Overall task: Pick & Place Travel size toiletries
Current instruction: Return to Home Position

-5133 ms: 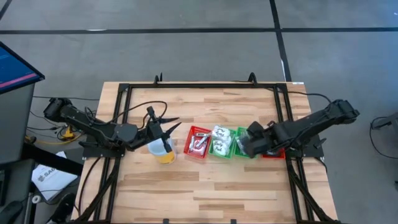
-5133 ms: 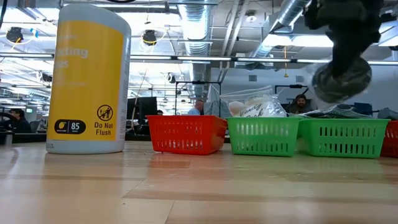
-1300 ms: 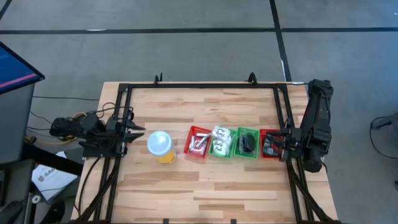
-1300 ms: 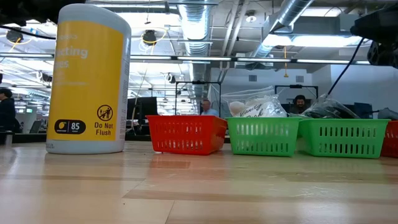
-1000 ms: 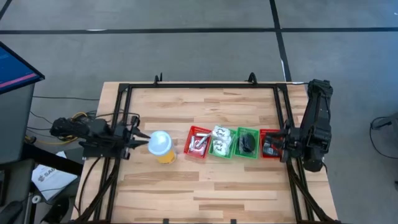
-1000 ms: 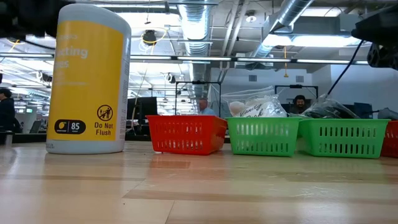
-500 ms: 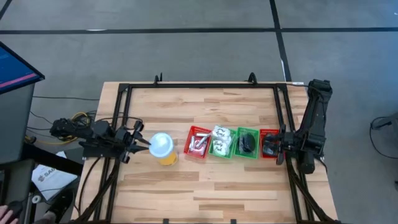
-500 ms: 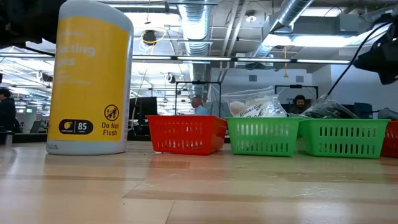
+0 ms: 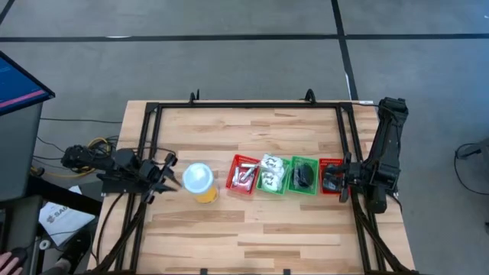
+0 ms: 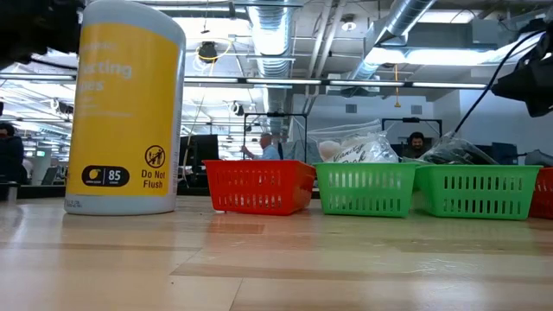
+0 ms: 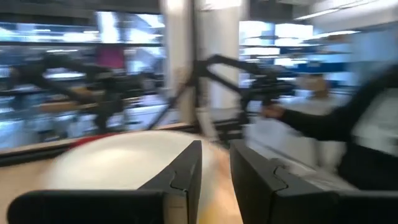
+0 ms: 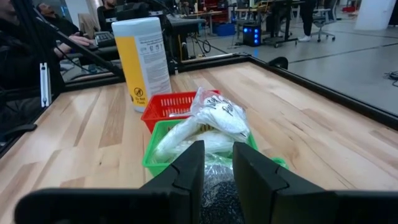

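Wooden table (image 9: 252, 221), little bins in a row. White packets (image 9: 270, 169) sit in a green bin (image 9: 269, 188) mid-row. Left hand (image 11: 215, 152) is beside the yellow cup (image 9: 198, 178), right hand (image 12: 217, 152) by the end red bin (image 9: 330, 162). Both are narrow and holding nothing.

grey floor (image 9: 229, 61) with dark seams, exposed ceiling ducts (image 10: 406, 22), strip lights.

The yellow canister (image 10: 130, 112) reads "85" — "Do Not Flush".
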### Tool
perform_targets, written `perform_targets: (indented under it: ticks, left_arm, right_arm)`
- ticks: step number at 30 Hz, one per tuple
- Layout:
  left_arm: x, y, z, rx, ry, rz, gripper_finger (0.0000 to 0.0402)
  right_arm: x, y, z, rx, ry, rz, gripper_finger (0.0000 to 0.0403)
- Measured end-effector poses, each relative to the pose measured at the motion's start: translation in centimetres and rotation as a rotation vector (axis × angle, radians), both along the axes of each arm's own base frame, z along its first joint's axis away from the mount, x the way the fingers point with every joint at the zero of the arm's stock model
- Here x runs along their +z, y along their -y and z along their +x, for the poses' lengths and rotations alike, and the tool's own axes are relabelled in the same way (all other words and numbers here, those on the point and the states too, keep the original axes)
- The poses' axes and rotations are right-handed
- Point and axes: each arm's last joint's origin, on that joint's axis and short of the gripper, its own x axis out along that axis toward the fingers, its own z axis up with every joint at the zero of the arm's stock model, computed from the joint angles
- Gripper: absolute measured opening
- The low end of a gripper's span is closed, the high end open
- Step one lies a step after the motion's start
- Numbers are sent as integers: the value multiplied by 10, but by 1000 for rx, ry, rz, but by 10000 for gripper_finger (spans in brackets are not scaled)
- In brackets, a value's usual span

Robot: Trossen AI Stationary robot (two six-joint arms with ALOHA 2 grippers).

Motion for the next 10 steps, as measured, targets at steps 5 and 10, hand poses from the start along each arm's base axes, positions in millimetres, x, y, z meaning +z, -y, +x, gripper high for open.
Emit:
perform_targets:
  ticks: [5,10]
  left_arm:
    - [0,4,-2,-149,-18,-22,76]
    - [-12,7,-3,-265,-186,-58,76]
  right_arm:
    - [0,0,0,1,-3,0,76]
    - [0,0,0,2,-5,-1,76]
